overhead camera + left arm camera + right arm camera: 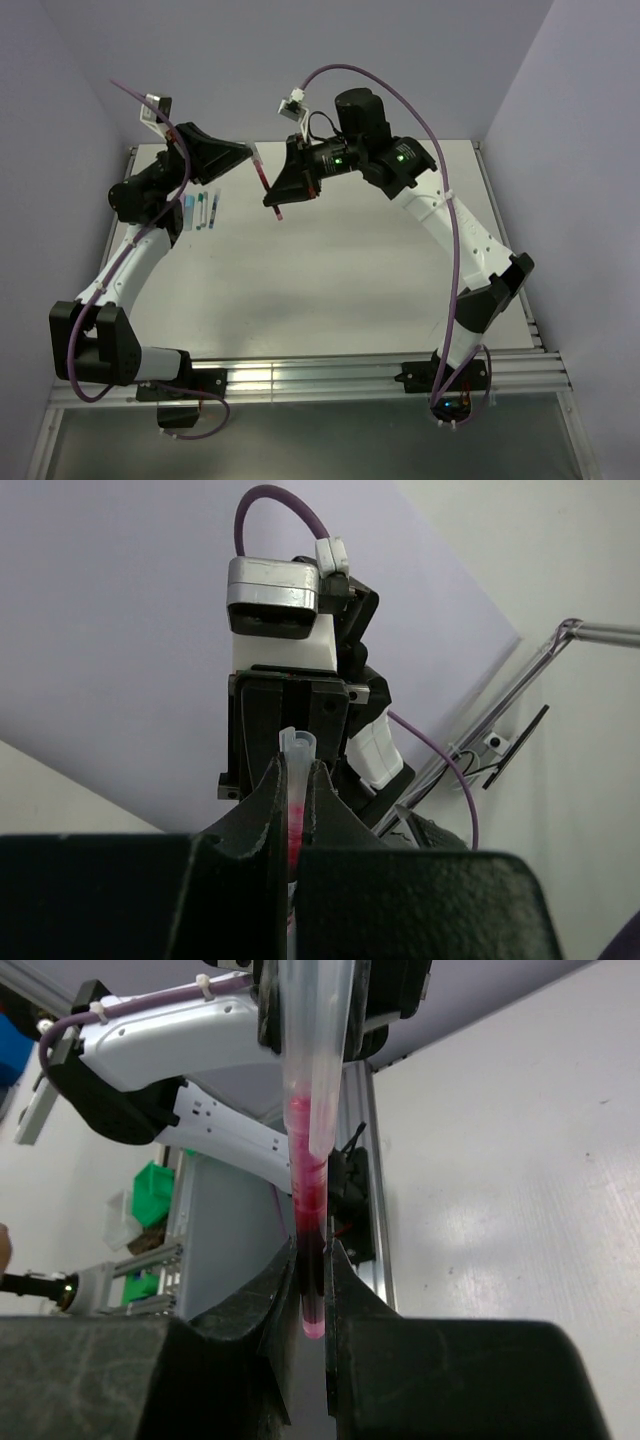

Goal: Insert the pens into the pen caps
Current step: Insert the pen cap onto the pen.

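Here, left gripper [297, 776] clamped on clear pen cap [297, 750], right gripper [310, 1266] pinched tight on red pen [306, 1185]

A red pen [309, 1210] hangs tilted in the air above the back of the table [350, 280]. Its dark red end is pinched in the right gripper [311, 1260], and the tip pokes out past it. The other end goes into a see-through cap [318, 1050] with a clip, pinched in the left gripper [297, 780]. More pens and caps [203, 210] lie side by side in a short row at the back left. They are light blue, teal, white and dark, and too small to tell apart.
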Action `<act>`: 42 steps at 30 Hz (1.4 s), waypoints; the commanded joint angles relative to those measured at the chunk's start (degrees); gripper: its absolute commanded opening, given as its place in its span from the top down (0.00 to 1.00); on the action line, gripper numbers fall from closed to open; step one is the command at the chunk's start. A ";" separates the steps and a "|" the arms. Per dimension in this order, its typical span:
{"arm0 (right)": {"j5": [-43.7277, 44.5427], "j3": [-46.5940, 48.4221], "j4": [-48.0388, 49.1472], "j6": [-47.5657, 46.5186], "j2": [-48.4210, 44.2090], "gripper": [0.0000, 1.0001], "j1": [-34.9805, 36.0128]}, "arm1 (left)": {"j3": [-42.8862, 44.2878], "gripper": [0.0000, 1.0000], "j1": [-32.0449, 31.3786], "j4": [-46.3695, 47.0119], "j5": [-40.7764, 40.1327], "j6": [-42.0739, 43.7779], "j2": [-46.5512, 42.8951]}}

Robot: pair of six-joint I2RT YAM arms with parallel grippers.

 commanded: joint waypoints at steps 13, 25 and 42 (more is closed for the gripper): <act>-0.40 7.41 6.35 -4.80 1.14 1.00 -0.51 | -0.83 1.00 -4.25 32.22 18.60 12.03 -3.38; 3.47 3.90 6.35 -12.63 -1.67 1.00 -0.16 | 0.66 0.65 -3.28 30.64 17.37 10.89 -3.03; 20.16 1.44 4.33 -12.54 -3.60 1.00 -0.07 | 2.32 0.34 5.94 15.03 13.67 16.23 -5.31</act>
